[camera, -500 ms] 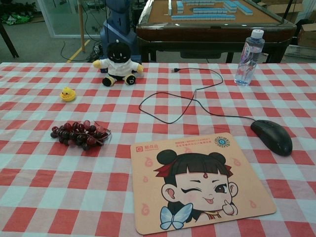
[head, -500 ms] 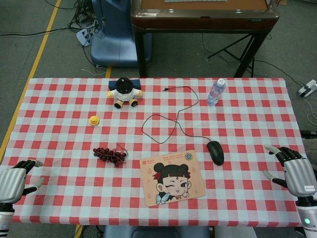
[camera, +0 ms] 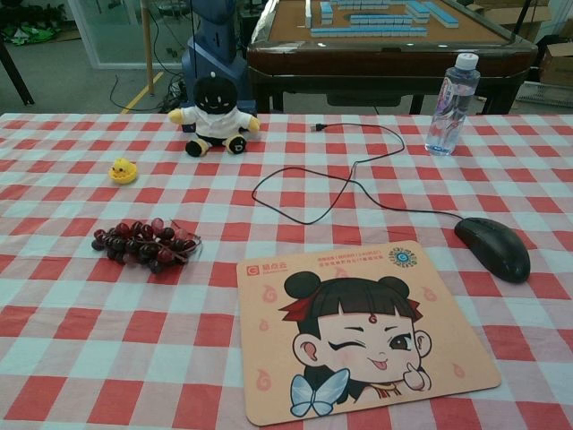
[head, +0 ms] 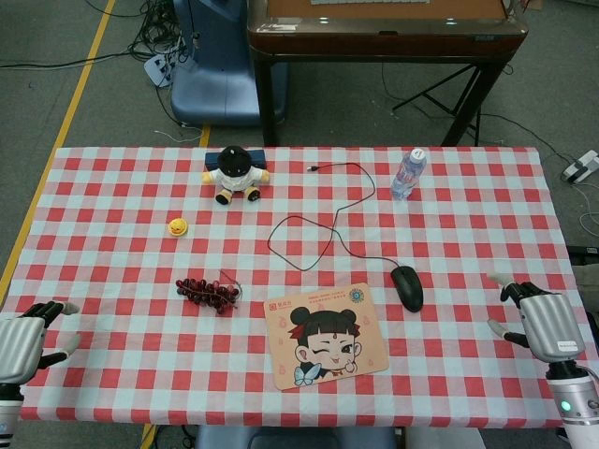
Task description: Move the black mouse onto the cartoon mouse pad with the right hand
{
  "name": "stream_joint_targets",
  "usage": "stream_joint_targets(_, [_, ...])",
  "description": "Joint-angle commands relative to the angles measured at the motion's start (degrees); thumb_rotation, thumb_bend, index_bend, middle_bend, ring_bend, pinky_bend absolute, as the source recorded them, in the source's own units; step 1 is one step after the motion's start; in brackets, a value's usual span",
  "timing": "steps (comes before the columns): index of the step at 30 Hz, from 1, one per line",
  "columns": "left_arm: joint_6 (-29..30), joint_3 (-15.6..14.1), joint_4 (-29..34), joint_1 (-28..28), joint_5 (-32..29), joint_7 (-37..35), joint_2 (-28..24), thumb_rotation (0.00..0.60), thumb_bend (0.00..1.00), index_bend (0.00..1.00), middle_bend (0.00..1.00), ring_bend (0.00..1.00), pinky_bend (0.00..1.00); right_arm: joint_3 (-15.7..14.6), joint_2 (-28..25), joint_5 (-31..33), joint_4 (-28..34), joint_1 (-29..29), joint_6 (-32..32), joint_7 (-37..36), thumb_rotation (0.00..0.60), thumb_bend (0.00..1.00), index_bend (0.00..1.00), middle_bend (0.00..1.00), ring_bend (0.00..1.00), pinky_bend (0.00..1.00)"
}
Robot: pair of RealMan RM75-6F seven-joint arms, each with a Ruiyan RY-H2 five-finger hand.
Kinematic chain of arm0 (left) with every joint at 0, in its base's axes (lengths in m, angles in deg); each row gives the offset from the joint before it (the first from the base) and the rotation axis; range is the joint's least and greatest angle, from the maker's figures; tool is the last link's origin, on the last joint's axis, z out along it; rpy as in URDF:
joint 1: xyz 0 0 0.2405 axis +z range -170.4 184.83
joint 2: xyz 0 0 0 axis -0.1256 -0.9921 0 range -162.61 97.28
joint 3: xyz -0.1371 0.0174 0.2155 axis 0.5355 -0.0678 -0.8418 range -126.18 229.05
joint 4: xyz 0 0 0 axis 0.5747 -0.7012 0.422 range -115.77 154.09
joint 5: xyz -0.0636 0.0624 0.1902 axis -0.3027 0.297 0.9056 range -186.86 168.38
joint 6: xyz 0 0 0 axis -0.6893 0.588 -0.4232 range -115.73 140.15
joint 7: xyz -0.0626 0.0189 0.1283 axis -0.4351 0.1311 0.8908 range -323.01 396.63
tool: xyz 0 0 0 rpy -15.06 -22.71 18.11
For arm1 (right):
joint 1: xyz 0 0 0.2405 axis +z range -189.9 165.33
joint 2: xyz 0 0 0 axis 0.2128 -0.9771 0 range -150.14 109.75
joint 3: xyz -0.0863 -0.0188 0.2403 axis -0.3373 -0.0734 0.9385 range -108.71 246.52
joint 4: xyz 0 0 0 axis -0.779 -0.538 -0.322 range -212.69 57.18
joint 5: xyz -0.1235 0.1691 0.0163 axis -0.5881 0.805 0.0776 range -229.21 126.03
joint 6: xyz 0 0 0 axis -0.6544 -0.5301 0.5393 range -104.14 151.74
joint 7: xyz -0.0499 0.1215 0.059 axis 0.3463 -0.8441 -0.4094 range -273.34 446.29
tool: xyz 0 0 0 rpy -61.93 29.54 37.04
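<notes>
Two robot hands show at the near corners of a desk (head: 84, 215) covered in red-and-white checked cloth, seen from above. Compared with half a second ago, the right hand (head: 541, 323) has shifted slightly inward and forward from the desk's right edge; its fingers are spread and it holds nothing. That small move suggests the reach toward the mouse is only starting. The left hand (head: 23, 337) has barely changed, resting at the left edge with fingers loosely curled and nothing in them.

One black mouse (head: 407, 287) lies on the cloth just to the right of the cartoon mouse pad (head: 326, 335), close to its upper right corner but not on it, and well apart from the right hand. Its thin black cable (head: 323, 224) loops away across the middle of the desk toward the far side. The mouse has not moved, so the task itself is still undone.

Counted across the desk: one mouse pad printed with a winking cartoon girl, one mouse, one clear water bottle (head: 408, 174) standing upright at the far right, one plush doll (head: 234, 173) in black and white at the far middle, one small yellow duck (head: 178, 225), and one bunch of dark red grapes (head: 208, 291) left of the pad.
</notes>
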State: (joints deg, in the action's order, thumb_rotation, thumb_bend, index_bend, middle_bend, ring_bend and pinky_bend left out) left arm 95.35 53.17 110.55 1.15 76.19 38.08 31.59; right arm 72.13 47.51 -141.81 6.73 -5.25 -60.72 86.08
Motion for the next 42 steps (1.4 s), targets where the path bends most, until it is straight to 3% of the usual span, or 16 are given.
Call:
stream_joint_targets(1, [0.14, 0.00, 0.08, 0.04, 0.12, -0.30, -0.16, 0.600, 0.29, 0.48, 0.42, 0.39, 0.63, 0.19, -0.36, 1.96, 1.19, 1.18, 3.00, 2.71, 0.600, 0.26, 0.26, 0.72, 0.68, 0.86])
stream_joint_targets(3, [0.31, -0.04, 0.19, 0.12, 0.25, -0.56, -0.29, 0.600, 0.29, 0.48, 0.42, 0.39, 0.63, 0.13, -0.58, 3.03, 2.07, 1.74, 4.89, 4.35, 0.600, 0.42, 0.26, 0.82, 0.77, 0.92])
stream_joint_targets(6, [0.47, -0.14, 0.39, 0.22, 0.46, -0.87, -0.53, 0.600, 0.29, 0.48, 0.42, 0.39, 0.63, 0.20, -0.67, 5.64, 3.43, 3.14, 9.01, 7.89, 0.600, 0.57, 0.26, 0.92, 0.86, 0.98])
stream_joint_targets(12, [0.24, -0.06, 0.54, 0.14, 0.26, -1.20, -0.73, 0.600, 0.29, 0.48, 0.42, 0.39, 0.63, 0.77, 1.62, 11.35, 3.47, 6.06, 16.21, 13.83, 0.600, 0.74, 0.26, 1.00, 0.98, 1.00])
stream_joint_targets(24, [-0.26, 0.01, 0.90, 0.11, -0.35, -1.68, -1.23, 0.600, 0.29, 0.48, 0.42, 0.39, 0.63, 1.40, 7.05, 20.01, 0.71, 10.17, 23.69, 22.25, 0.600, 0.77, 0.26, 1.00, 0.99, 1.00])
stream_joint_targets(42, [-0.83, 0.12, 1.28, 0.13, -1.20, -2.04, -1.79, 0.600, 0.29, 0.48, 0.42, 0.39, 0.63, -0.04, 12.47, 23.60, -0.91, 13.57, 26.39, 28.30, 0.600, 0.77, 0.25, 1.00, 0.99, 1.00])
